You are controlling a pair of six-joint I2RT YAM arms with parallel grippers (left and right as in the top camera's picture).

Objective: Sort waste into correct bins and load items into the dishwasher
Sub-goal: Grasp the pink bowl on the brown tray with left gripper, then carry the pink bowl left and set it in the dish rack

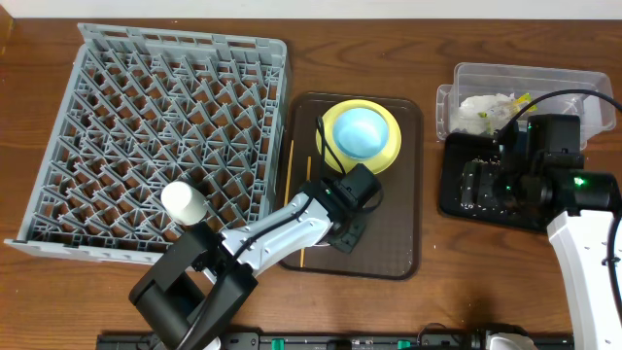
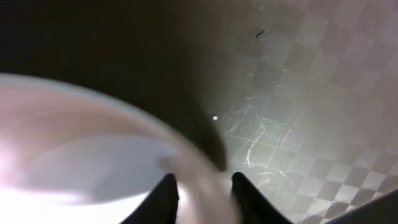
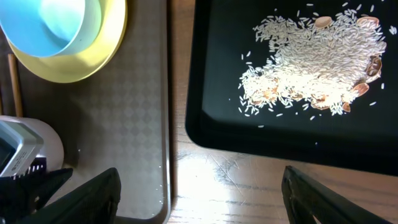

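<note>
My left gripper [image 1: 348, 233] is down on the brown serving tray [image 1: 398, 243]. In the left wrist view its jaws [image 2: 202, 180] are closing on the rim of the white-pinkish bowl [image 2: 81, 155]. The bowl also shows in the right wrist view [image 3: 43, 146]. The light blue bowl [image 1: 360, 131] sits in the yellow plate [image 1: 389, 151] at the back of the tray. Chopsticks [image 1: 290, 175] lie along the tray's left edge. My right gripper [image 3: 199, 199] is open and empty above the black tray [image 3: 211, 93], which holds rice and beige crumbs [image 3: 311, 56].
The grey dish rack [image 1: 97, 87] fills the left side, with a small white cup [image 1: 183, 201] at its front edge. The clear tub [image 1: 466, 78] at the back right holds the napkin [image 1: 483, 105] and the wrapper [image 1: 520, 100].
</note>
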